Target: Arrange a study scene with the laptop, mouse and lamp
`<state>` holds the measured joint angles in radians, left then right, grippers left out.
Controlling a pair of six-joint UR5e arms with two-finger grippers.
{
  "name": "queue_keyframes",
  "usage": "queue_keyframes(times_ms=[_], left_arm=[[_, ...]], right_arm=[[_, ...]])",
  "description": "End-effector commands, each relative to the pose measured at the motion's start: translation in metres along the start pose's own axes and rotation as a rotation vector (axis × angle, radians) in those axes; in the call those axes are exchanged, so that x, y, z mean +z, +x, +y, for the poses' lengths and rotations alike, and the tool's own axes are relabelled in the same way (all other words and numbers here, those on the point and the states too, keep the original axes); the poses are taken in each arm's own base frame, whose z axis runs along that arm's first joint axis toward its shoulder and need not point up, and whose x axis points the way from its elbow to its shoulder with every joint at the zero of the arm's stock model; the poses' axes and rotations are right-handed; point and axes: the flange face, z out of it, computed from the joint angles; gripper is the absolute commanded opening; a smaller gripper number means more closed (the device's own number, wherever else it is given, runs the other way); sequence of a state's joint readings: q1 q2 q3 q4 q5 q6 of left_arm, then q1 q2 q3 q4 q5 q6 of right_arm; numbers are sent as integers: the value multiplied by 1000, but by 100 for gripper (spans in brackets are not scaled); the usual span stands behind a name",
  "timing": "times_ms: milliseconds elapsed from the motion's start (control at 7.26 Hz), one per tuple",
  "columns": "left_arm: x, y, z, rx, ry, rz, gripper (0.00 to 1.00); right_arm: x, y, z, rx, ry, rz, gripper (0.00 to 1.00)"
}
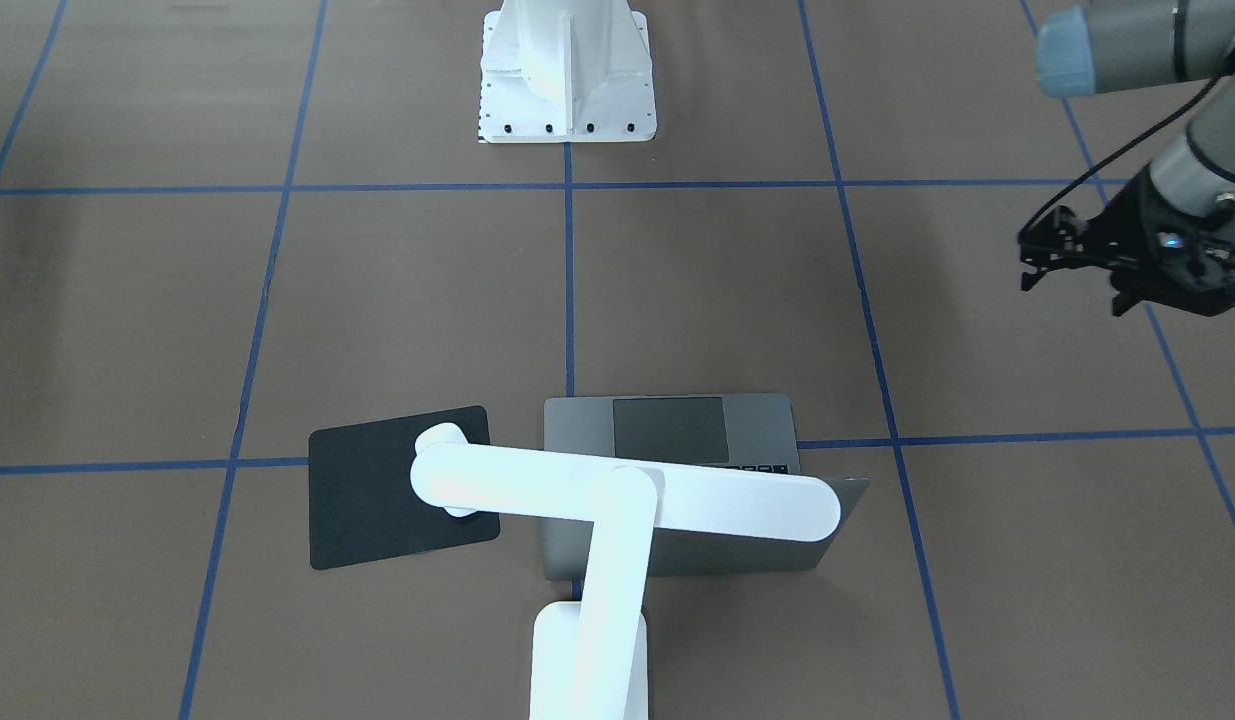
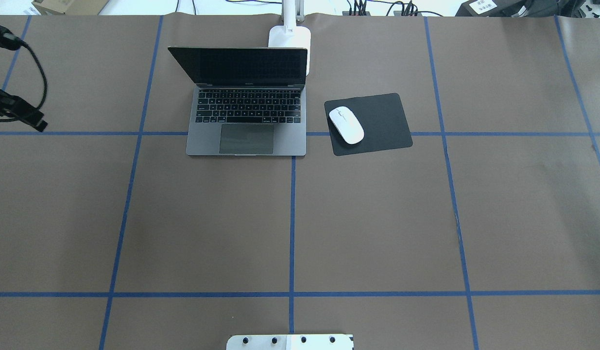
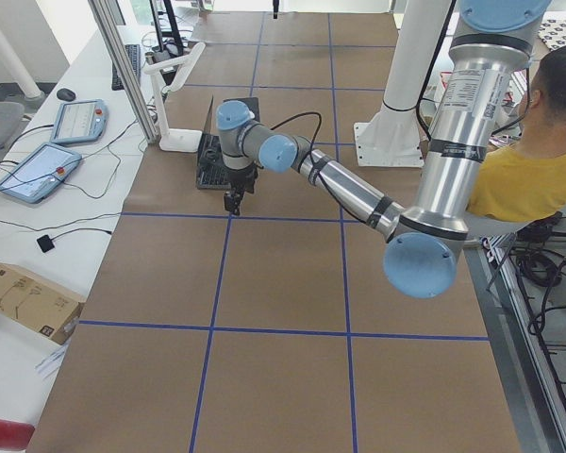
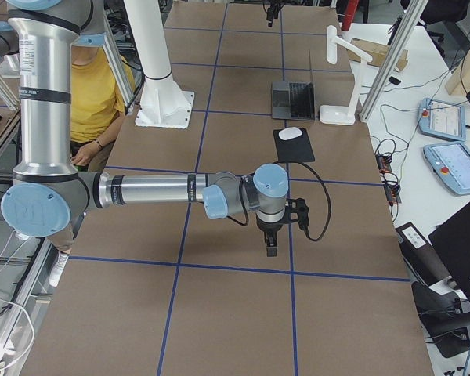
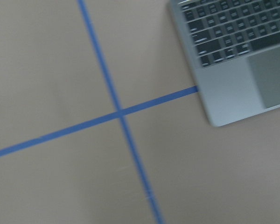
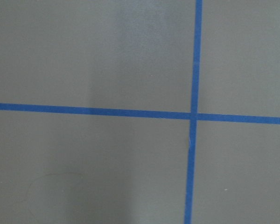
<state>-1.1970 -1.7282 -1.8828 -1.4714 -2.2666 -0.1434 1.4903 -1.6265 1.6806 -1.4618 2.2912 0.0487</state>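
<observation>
Study scene looks laid out; both arms stand clear of it.

From overhead, the slim grey metal laptop (image 2: pixel 246 141) stands open near the table's far edge. The small white rounded mouse (image 2: pixel 346 125) lies at its 3 o'clock on a flat black square mat (image 2: pixel 382 119). The all-white T-shaped desk lamp (image 1: pixel 627 495) rises at its 12 o'clock, bar head running 9-to-3 over the keyboard. The left gripper (image 1: pixel 1047 262), apparently carrying nothing, has the laptop at its 3 o'clock and is nearer it than the right gripper (image 4: pixel 271 243). The left one's jaws are parted wide; I cannot tell whether the right one's are parted.
</observation>
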Motion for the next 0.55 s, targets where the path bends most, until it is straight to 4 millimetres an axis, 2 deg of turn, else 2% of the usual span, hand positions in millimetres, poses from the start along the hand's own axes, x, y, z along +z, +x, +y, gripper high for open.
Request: queue_keyframes(times_ms=[0,138,276,413], left_arm=[[5,-135,58,5,-40,6,100],[16,-188,82,-13,-67,6,100],[34,-231,138,-95,-107,-1,100],[38,-268,157,-163,-100,-8,100]], right_arm=[[-27,39,8,-84,-56,12,100],[-27,50,20,-68,-59,12,100],[-25,52,22,-67,-64,30,100],[-25,52,22,-68,-63,30,100]])
